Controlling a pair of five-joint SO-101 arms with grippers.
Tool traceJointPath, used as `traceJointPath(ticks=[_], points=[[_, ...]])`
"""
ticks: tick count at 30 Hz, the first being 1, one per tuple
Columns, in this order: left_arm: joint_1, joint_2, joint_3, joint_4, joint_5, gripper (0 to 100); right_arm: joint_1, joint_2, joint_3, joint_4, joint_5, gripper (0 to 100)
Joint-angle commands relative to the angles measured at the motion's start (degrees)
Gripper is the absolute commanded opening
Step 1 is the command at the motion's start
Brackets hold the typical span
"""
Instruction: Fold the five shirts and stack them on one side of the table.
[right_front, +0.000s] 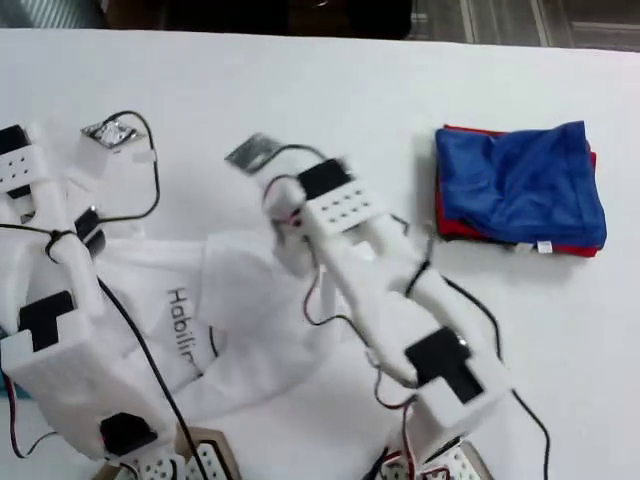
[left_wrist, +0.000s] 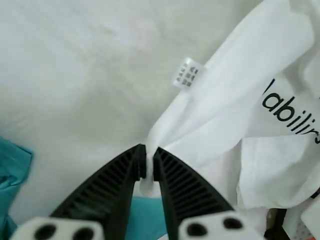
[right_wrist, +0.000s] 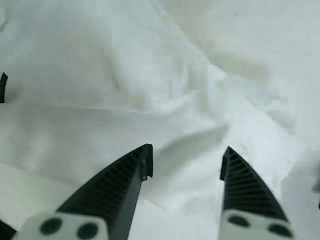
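My left gripper (left_wrist: 148, 165) is clamped tight on a thin fold at the edge of the white shirt (left_wrist: 235, 115), with the cloth pinched between the two black fingers. A small sewn label (left_wrist: 187, 75) sticks out from the shirt's edge beyond that pinch, and black lettering (left_wrist: 290, 112) runs across the cloth near it. Teal cloth (left_wrist: 11, 172) lies beside and under my left fingers. It may be another shirt, but I cannot tell from so little of it.

My right gripper (right_wrist: 185, 162) hangs with its fingers wide apart and nothing between them, just above rumpled white shirt cloth (right_wrist: 150, 85).

In the high view the white shirt (right_front: 250, 310) lies crumpled in the lower left half of the frame on the white table (right_front: 400, 80). My left arm (right_front: 60, 330) crosses its left side and my right arm (right_front: 380, 270) crosses its right side.

At the right of that frame, well apart from the white shirt, a folded blue shirt (right_front: 520, 185) lies on top of a folded red shirt (right_front: 452, 228). The red shows as a rim along the stack's left and lower edges.
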Motion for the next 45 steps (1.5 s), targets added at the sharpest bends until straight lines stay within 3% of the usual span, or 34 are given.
traceJointPath(ticks=[1,8,14,24,32,37,45], points=[[-0.5,-3.3,-0.1,-0.4,-0.4,3,-2.0,3.0,-2.6,-0.5,0.8,28.2],[-0.4,-3.3,0.0,-0.4,-0.2,3,-0.2,9.2,-2.7,-7.4,0.8,26.5],[-0.4,-3.3,0.0,-0.5,-0.2,3,2.5,8.4,-2.7,-7.2,0.4,0.7],[-0.4,-3.2,0.0,-2.4,-0.2,3,8.9,-2.2,-2.3,-1.8,0.8,1.9],[-0.4,-3.2,0.0,-2.4,-0.2,3,13.1,-15.5,0.4,10.9,1.1,1.9],[-0.4,-3.2,0.0,-2.4,-0.2,3,14.9,-24.8,13.8,15.6,8.9,1.9],[-0.4,-3.2,0.0,-2.4,-0.2,3,21.8,-44.4,30.3,15.8,32.4,1.9]])
